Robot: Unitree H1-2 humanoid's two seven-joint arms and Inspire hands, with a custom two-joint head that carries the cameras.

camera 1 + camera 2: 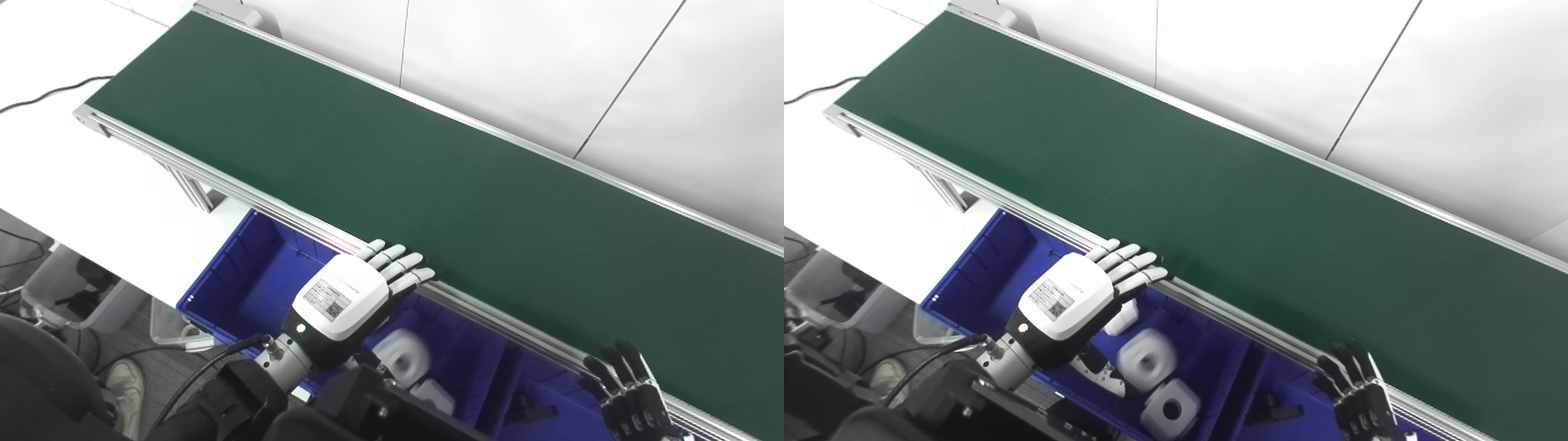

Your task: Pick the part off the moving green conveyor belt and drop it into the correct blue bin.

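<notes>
Dark green conveyor belt (429,165), blue bin (986,275) with white parts (1146,358), white left hand (1072,300), black right hand (1360,398).

1 belt (429,171), 2 bins (986,269) (1304,422), 3 white parts (1146,358) (1171,409) (1124,317)

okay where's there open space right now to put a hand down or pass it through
The green belt is bare between its rails. The blue bin is open at its left end. It is crowded under the left hand, where the white parts sit. The right hand hovers at the near rail.
</notes>
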